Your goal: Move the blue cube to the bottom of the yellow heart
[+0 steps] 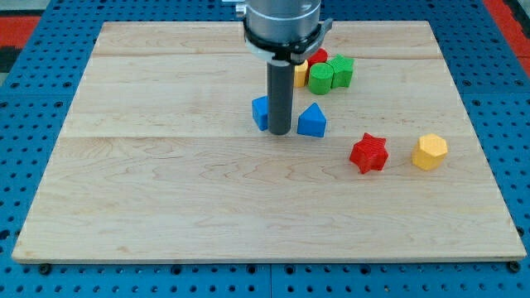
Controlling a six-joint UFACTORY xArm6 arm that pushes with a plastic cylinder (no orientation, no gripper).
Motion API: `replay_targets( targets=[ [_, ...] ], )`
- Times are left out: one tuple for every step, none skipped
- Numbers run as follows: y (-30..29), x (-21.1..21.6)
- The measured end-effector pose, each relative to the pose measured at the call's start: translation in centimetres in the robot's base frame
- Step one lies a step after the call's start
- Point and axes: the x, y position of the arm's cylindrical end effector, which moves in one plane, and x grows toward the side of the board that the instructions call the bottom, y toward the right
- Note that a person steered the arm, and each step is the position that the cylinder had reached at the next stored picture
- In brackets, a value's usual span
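Bright, even overhead light; the counter [166,190] shows sharp wood grain, no glare, only small soft shadows beside the blocks.

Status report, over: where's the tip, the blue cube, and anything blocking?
My tip beside blue cube, on its right. Blue triangle right of tip. Yellow block mostly hidden behind rod.

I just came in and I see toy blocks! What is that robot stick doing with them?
A robot arm is pushing blocks around a wooden board with a dark rod. My tip sits between two blue blocks: the blue cube on the view's left and a blue triangular block on the right. The job is to slide the cube below the yellow heart, which peeks out behind the rod beside two green blocks and a red block. A red star and a yellow hexagon sit off to the right.
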Motion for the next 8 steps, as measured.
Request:
replay_targets(
  targets=[
    [-1.3,0.4],
    [-1.2,-0.6],
    [0.2,-0.8],
    [-3.4,1.1],
    [-7.4,2.2],
    [-5.5,-1.9],
    [-2.8,-4.4],
    [0.0,-4.4]
  ],
)
